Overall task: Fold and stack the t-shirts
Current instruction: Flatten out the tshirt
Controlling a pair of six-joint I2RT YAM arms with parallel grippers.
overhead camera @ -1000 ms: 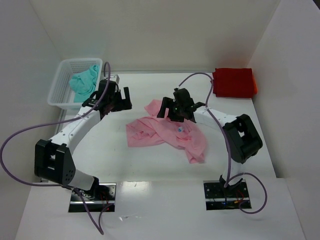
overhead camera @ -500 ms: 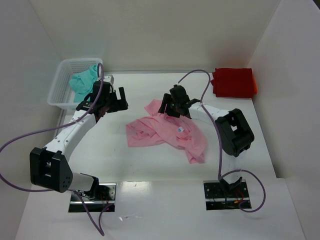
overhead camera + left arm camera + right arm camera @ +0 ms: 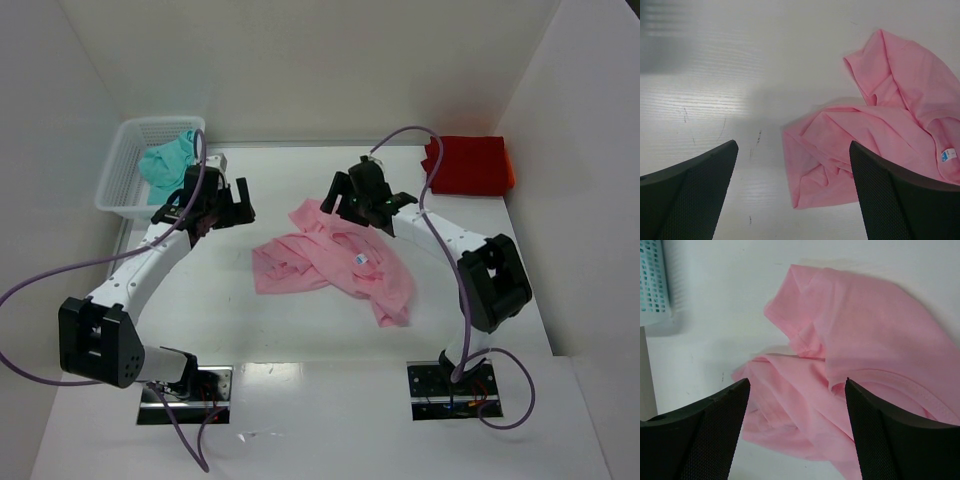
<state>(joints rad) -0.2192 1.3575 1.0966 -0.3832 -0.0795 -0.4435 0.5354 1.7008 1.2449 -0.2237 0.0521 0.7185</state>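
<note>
Pink soft t-shirt (image 3: pixel 335 262) lies rumpled; left hand (image 3: pixel 793 146) and right hand (image 3: pixel 797 382) gape wide, empty.

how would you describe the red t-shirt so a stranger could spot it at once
Look to the white table's far right corner. The red t-shirt lies there, the only one folded flat: the pink t-shirt is crumpled mid-table and the teal t-shirt is bunched in the basket.

Right gripper (image 3: pixel 796 387) spread wide, empty, above crumpled pink t-shirt (image 3: pixel 865 350) on white worktop (image 3: pixel 715 325); mesh basket (image 3: pixel 652 285) corner upper left.
</note>
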